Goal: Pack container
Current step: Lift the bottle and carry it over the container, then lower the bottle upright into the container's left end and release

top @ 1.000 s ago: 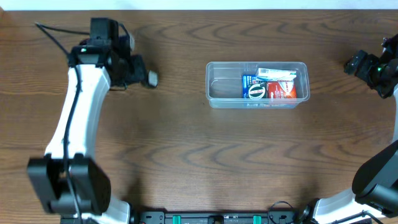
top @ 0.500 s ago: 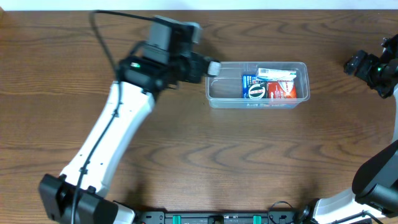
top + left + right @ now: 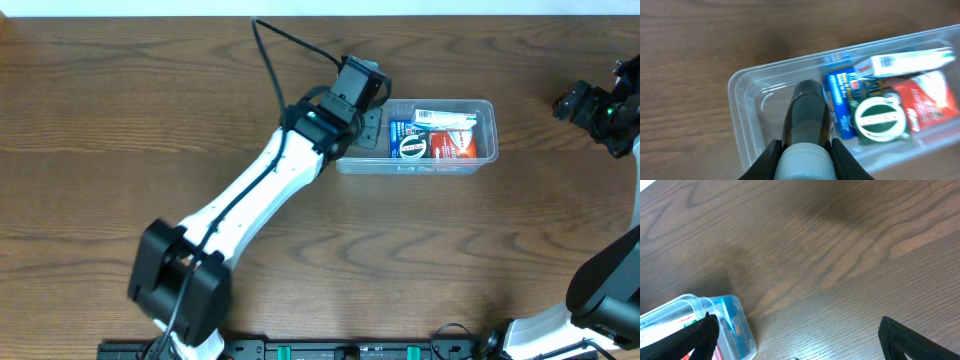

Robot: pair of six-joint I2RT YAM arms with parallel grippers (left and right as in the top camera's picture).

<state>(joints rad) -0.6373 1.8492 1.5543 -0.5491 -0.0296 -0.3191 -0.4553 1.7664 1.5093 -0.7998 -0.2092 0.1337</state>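
Note:
The clear plastic container stands at the back middle of the table and also shows in the left wrist view and the right wrist view. Its right half holds a blue packet, a red packet, a white box and a round green-and-white item. My left gripper is shut on a dark bottle with a white cap and holds it over the container's empty left half. My right gripper is open and empty at the far right.
The brown wooden table surrounds the container. My left arm stretches diagonally from the front left to the container. My right arm sits at the table's right edge.
My left arm has swung right from the far left, carrying the bottle, and now holds it over the container's left end. The right arm has not moved.

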